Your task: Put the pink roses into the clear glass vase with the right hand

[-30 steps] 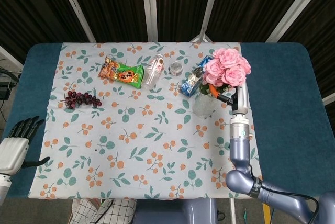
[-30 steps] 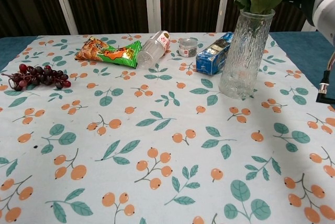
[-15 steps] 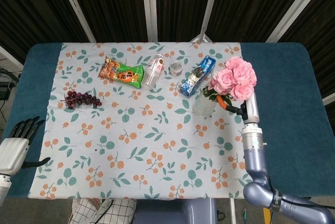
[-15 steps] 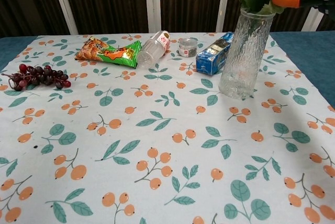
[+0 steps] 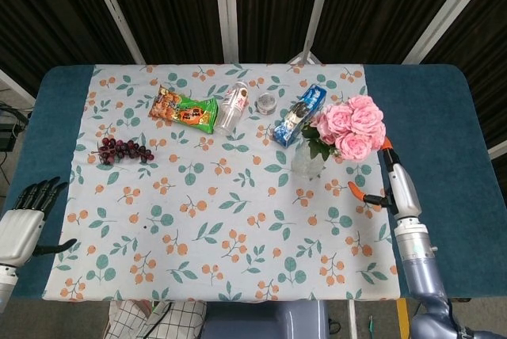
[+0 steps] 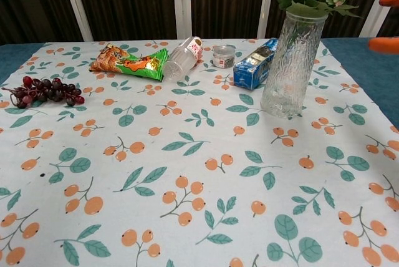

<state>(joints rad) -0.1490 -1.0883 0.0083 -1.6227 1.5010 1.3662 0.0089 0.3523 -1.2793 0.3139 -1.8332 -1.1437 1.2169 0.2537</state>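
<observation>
Roses (image 5: 348, 121) in vase (image 6: 288, 67) — right hand (image 5: 388, 180) apart, empty

Pink roses (image 5: 348, 123) upright in clear glass vase (image 6: 292, 64)

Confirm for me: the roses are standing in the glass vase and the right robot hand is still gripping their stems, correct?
Not quite. The pink roses do stand in the clear glass vase, but the right robot hand has let go. The head view shows it open, fingers apart, drawn back to the right of the bouquet, touching nothing.
</observation>
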